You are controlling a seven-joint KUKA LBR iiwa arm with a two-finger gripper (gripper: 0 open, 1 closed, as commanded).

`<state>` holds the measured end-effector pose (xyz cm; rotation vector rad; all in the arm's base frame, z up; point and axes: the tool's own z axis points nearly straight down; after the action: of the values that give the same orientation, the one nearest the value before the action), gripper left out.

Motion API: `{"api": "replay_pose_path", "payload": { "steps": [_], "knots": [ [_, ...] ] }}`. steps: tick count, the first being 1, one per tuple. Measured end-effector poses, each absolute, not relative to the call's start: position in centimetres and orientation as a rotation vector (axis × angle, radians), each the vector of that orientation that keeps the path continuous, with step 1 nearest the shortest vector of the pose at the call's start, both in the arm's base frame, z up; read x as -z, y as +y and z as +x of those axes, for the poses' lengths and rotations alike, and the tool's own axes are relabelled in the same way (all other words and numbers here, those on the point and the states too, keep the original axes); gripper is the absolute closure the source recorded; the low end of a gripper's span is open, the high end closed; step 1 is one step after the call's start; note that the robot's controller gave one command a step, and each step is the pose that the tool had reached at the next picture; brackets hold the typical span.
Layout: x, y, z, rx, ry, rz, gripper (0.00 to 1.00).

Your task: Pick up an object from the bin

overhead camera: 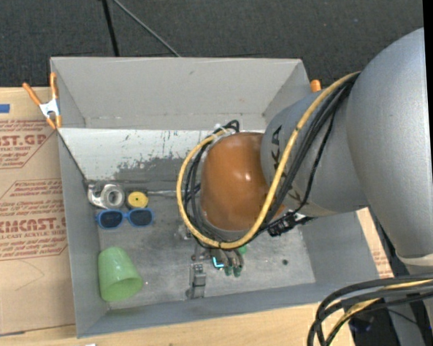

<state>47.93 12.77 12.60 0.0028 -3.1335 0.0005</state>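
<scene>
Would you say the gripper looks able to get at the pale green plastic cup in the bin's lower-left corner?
Probably yes. The pale green plastic cup lies on the bin floor, apart from the blue sunglasses, and the stretch between it and the gripper to its right looks mostly bare.

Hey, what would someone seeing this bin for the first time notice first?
The grey robot arm with its round orange cover reaches over the right half of the grey metal bin. On the left lie a pale green plastic cup on its side near the front corner, and behind it blue plastic sunglasses beside a small yellow disc.
</scene>
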Motion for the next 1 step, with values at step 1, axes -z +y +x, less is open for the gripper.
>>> {"api": "replay_pose_path", "payload": {
  "steps": [1],
  "knots": [
    [-9.35, 18.56, 49.61, 0.003, -3.129, 0.271, 0.0]
  ]
}}
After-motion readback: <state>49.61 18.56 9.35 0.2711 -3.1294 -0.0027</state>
